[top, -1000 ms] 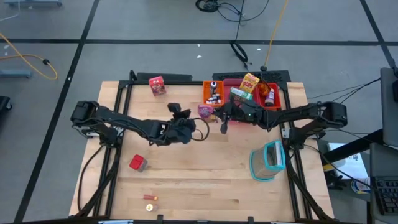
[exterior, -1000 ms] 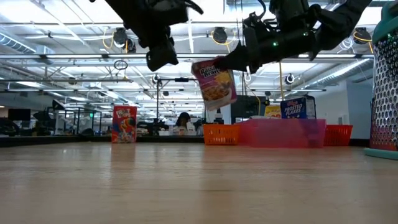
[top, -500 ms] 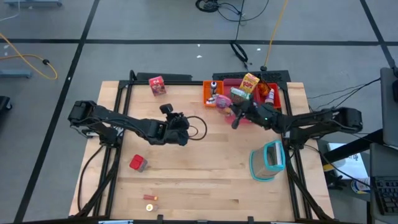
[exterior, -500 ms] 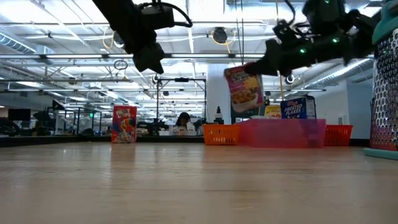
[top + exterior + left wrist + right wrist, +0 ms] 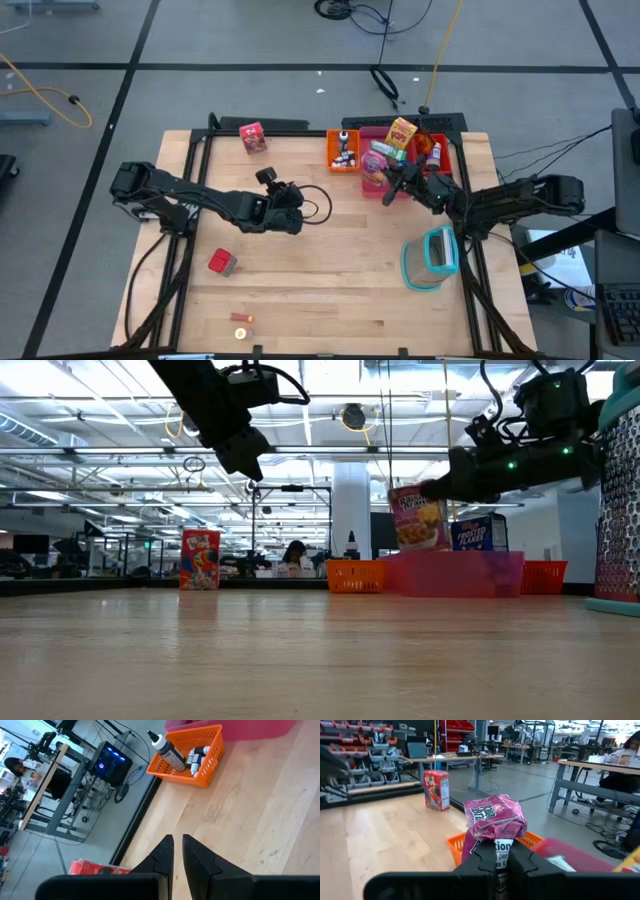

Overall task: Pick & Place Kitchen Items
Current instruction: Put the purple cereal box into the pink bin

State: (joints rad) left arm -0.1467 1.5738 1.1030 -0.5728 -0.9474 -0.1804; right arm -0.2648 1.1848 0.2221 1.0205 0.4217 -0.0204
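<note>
My right gripper [image 5: 386, 181] is shut on a purple-pink carton [image 5: 374, 165], holding it above the pink tray [image 5: 362, 133] at the table's far right. In the low view the carton [image 5: 418, 522] hangs with its lower end about level with the tray's rim [image 5: 455, 556]. My left gripper [image 5: 266, 177] hovers mid-table, raised off the wood. Its fingers [image 5: 165, 851] are almost together with nothing between them. A red carton [image 5: 252, 136] stands upright on its base at the far edge. A red cube [image 5: 222, 263] and small orange bits [image 5: 242, 318] lie near the front left. My right gripper pinches one end of the purple-pink carton [image 5: 496, 848] between its two fingers [image 5: 480, 854], at its white printed face. The fingers come in about level from the table's right side. The carton [image 5: 418, 522] sticks out past the fingertips and droops below them, slightly tilted, off the table.
An orange basket [image 5: 343, 150] with dark-capped bottles sits left of the pink tray. A red tray [image 5: 436, 157] lies to its right. A yellow carton [image 5: 402, 132] stands in the pink tray. A teal-rimmed clear container [image 5: 432, 256] stands at the near right.
My right gripper has carried the carton toward the table's right edge and downward, from beside the orange basket to over the pink tray. My left gripper has rolled about its own axis while staying nearly in place.
</note>
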